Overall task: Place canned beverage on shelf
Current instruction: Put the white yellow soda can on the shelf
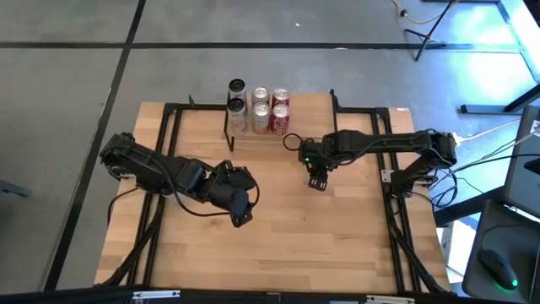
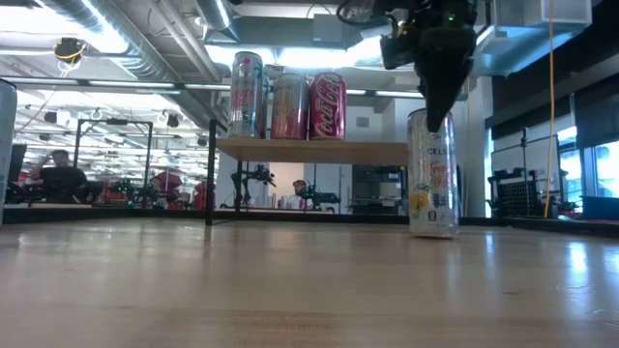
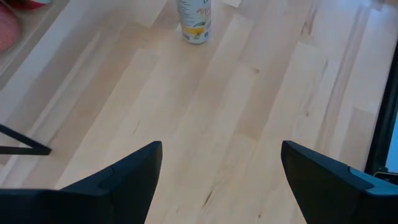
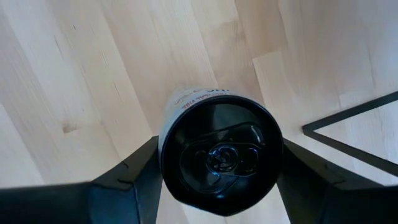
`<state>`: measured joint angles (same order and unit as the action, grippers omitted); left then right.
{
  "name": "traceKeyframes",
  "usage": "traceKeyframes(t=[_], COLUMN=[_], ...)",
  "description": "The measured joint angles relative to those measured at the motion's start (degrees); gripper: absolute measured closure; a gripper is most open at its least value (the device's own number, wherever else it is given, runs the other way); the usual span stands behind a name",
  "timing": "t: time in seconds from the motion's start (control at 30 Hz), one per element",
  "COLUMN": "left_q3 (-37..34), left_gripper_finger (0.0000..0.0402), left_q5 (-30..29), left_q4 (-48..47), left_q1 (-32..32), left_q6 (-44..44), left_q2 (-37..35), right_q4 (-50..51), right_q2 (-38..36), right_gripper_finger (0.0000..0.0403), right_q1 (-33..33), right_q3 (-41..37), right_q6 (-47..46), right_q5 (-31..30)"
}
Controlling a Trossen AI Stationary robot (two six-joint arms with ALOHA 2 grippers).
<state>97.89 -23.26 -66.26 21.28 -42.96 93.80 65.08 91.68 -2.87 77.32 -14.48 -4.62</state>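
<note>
High view: the shelf (image 1: 257,127) sits at top centre of the wooden table (image 1: 270,245), carrying six cans (image 1: 259,108) seen end-on, two dark-topped at left, two silver in the middle, two red at right counted loosely, since labels are unreadable from above. The right gripper (image 1: 316,181) hangs just right of centre, below the shelf; the can under it is hidden by the arm. The left gripper (image 1: 240,211) rests left of centre, well apart from the shelf. Low view: a tall slim silver can (image 2: 431,174) stands upright on the tabletop at right of frame, beside the shelf and not on it; the right gripper comes down onto its top, wrist cut off by the upper edge. Only three shelf cans show here, the rest hidden behind them. People in the background are too blurred to detail. Left wrist view: both fingers (image 3: 130,177) stand wide apart with bare wood between them, gripping nothing; the slim can is cropped at the top edge. Right wrist view: the fingers (image 4: 127,180) flank the can's dark top on both sides, closed around it; the can body below is mostly hidden.
</note>
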Motion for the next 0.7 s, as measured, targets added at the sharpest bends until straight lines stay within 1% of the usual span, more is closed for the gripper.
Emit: traceKeyframes(t=[0.7], left_q3=[0.0], left_gripper_finger=[0.0085], left_q5=[0.11], left_q4=[-0.02], left_q1=[0.23], left_q6=[0.02], left_q2=[0.0], right_q4=[-1.42], right_q2=[0.15], right_gripper_finger=[0.0168], right_q1=[0.05], right_q3=[-0.16], right_q6=[-0.06], right_q5=[0.19])
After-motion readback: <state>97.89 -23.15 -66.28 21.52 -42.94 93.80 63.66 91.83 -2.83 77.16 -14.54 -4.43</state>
